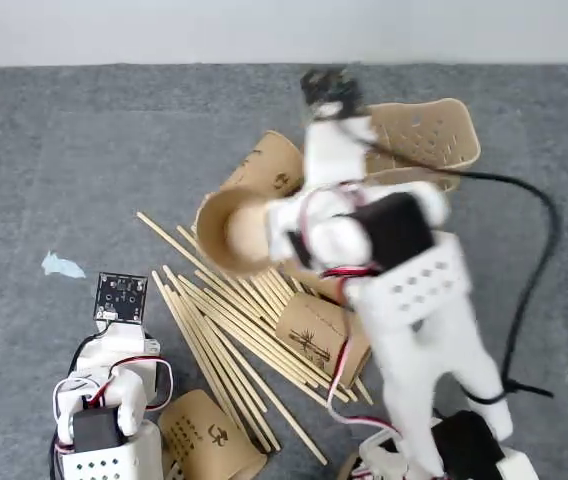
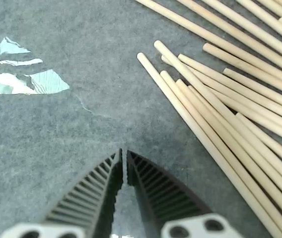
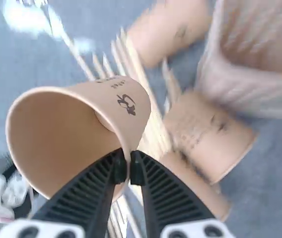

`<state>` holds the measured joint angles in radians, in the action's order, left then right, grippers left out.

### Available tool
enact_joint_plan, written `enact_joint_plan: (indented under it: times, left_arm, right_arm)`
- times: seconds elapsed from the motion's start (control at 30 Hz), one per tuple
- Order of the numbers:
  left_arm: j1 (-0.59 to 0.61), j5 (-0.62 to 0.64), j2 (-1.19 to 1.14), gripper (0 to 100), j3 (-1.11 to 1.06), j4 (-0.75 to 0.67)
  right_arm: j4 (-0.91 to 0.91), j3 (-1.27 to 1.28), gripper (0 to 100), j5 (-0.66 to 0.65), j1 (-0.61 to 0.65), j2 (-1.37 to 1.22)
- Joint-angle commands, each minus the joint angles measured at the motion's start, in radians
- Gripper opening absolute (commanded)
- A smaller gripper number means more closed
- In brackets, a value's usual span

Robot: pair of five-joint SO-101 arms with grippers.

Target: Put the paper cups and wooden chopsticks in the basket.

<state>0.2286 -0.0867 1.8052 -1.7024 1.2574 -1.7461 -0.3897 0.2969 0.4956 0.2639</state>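
My right gripper (image 3: 126, 166) is shut on the rim of a tan paper cup (image 3: 66, 134), holding it on its side above the table. In the high view that cup (image 1: 229, 232) hangs over the wooden chopsticks (image 1: 234, 330), to the left of the tan perforated basket (image 1: 424, 135). More cups lie on the table: one beside the basket (image 1: 269, 165), two on the chopsticks (image 1: 319, 335), one near the left arm (image 1: 209, 435). My left gripper (image 2: 123, 158) is shut and holds nothing, low over the grey mat, beside the chopstick ends (image 2: 230, 99).
A torn scrap of clear wrapper (image 2: 17, 74) lies on the mat left of the chopsticks, also seen as a scrap (image 1: 62, 265) in the high view. A black cable (image 1: 534, 260) loops along the right side. The grey mat (image 1: 74, 160) is bare at far left.
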Motion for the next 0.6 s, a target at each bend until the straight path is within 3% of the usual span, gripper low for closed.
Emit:
enact_joint_plan:
  times: [0.0,0.33,0.57]
  left_arm:
    - [-0.011,-0.002,0.021,1,0.018,0.005]
    - [-0.005,-0.006,0.021,1,0.018,0.005]
    - [-0.005,-0.006,0.021,2,0.035,0.005]
  right_arm:
    - [-0.033,-0.138,0.7,-0.078,-0.14,0.047]
    - [0.147,-0.203,0.7,-0.175,-0.469,0.047]
    - [0.22,-0.196,0.7,-0.172,-0.558,0.041]
